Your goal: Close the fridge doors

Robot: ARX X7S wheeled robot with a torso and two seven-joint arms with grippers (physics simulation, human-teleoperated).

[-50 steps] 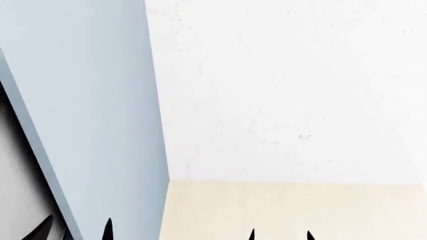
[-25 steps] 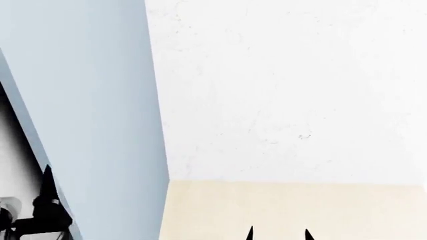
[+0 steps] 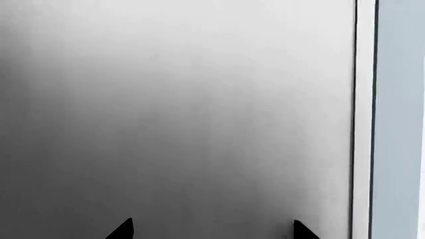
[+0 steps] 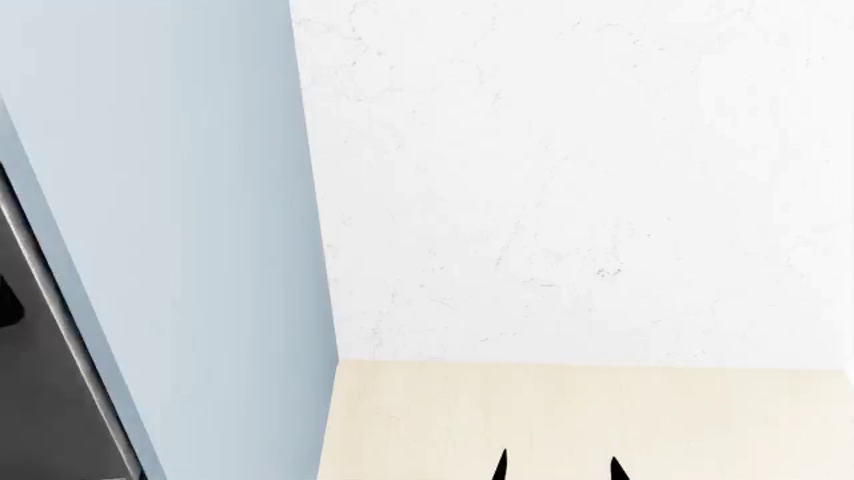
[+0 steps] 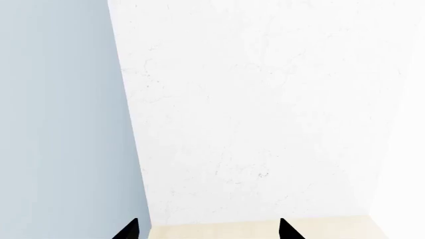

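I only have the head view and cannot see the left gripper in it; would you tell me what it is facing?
Observer: In the left wrist view, the left gripper faces a flat grey brushed-metal surface that fills most of the picture. It looks like a fridge door.
Operator: Thank you. Are its fingers open?
Observer: Yes. The two fingertips stand wide apart with nothing between them.
Operator: Is there anything beside that door?
Observer: A narrow white strip runs along one edge, and a pale blue cabinet side lies beyond it.
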